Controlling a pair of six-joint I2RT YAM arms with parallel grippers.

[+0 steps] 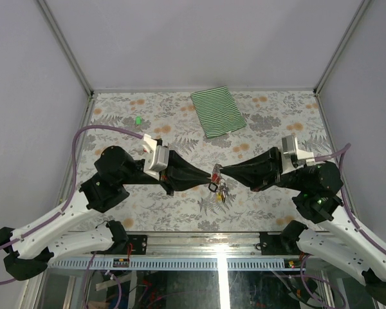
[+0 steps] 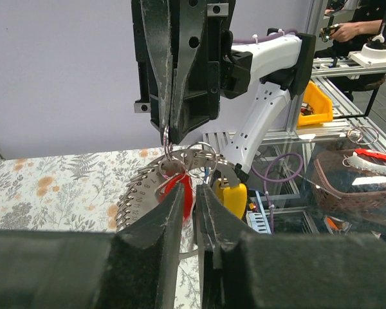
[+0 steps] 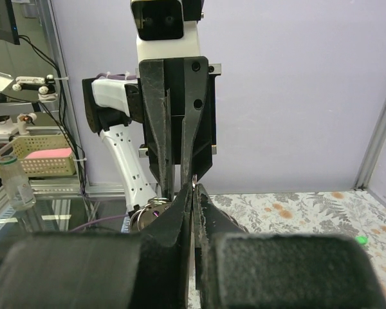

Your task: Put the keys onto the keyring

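While both arms meet above counter (image 1: 135,206), step: apparently threading keys (image 1: 220,189) onto keyring (image 2: 168,141).
Right gripper (image 1: 222,170) jaws: pinched on keyring.
Left gripper (image 1: 209,175) jaws: near-closed; hold unclear.
Next: likely fine alignment.

A robotics lab, with a closed-in test cell.
Two robot arms (image 1: 58,235) are bolted to a flower-patterned desk (image 1: 116,116) boxed in by aluminium frame posts (image 1: 65,48) and plain walls. Around it are metal-rail benches with a yellow parts bin (image 2: 314,103), a plastic basket (image 3: 35,164), a monitor (image 3: 1,19), purple cables (image 1: 109,129) and a person (image 2: 354,29) at work.
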